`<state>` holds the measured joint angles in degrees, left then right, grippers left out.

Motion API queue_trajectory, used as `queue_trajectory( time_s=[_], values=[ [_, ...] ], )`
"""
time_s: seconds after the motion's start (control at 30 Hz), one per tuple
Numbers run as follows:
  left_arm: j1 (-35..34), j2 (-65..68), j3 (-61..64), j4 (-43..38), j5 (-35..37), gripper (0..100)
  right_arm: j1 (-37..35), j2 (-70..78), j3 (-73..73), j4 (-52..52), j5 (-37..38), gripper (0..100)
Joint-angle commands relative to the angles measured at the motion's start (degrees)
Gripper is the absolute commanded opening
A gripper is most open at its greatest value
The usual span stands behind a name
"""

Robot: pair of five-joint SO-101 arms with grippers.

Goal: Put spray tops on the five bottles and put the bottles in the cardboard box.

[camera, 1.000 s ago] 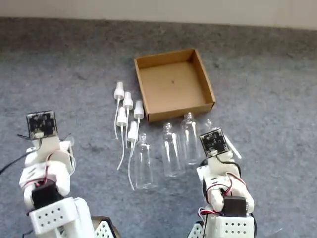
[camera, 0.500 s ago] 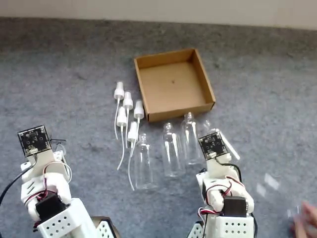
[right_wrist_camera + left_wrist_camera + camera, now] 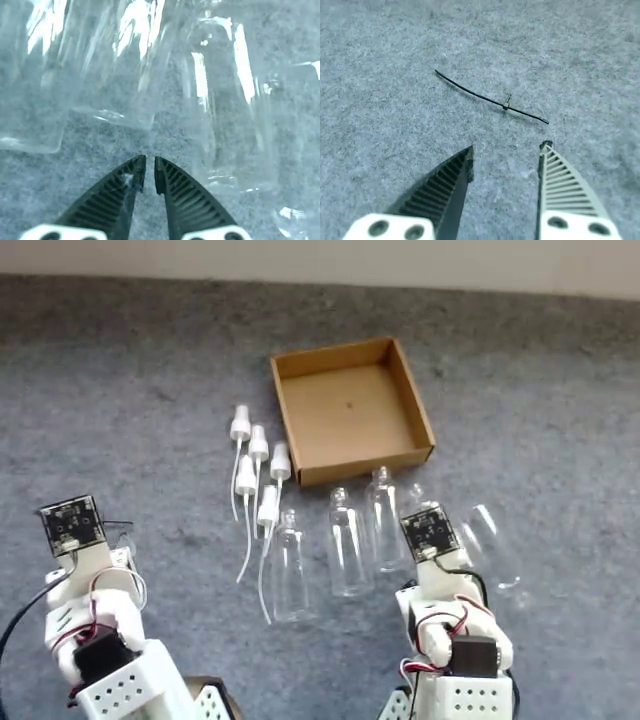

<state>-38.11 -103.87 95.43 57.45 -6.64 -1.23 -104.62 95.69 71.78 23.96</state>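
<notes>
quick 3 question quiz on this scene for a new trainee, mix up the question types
1. How many spray tops lie loose beside the cardboard box?
2. True or false: the left pincer is shut on a spray top.
3. The clear bottles lie: A in the box; B on the carpet near the box; C stacked upright.

Key: 1 five. 2 false, it is open over carpet. 3 B.
</notes>
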Motion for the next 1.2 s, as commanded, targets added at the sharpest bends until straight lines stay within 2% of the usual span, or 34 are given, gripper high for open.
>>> queue_trajectory(
  time_s=[0.0,0.67,0.8,0.9,1.0,1.17],
  values=[
    [-0.84,-0.66,-0.13,0.09,-0.44,20,0.13,-0.66,9.19,0.40,-0.26,1.7],
    [-0.75,-0.66,1.71,0.18,-0.62,20,0.13,-0.66,9.19,0.84,-0.18,1.7],
    [2.77,-0.57,1.71,1.49,-0.70,20,0.13,-0.66,9.01,-4.88,-0.09,1.7],
    [4.35,-0.57,1.71,2.90,-0.88,20,-0.13,-0.66,5.05,-7.43,1.85,1.7],
    [4.70,-0.57,1.71,3.08,-3.96,20,-0.04,-0.66,-4.09,-2.77,-1.41,1.7],
    [4.70,-0.57,1.71,3.52,-4.57,20,0.31,-0.40,-16.92,-1.01,-1.76,1.8]
  ],
)
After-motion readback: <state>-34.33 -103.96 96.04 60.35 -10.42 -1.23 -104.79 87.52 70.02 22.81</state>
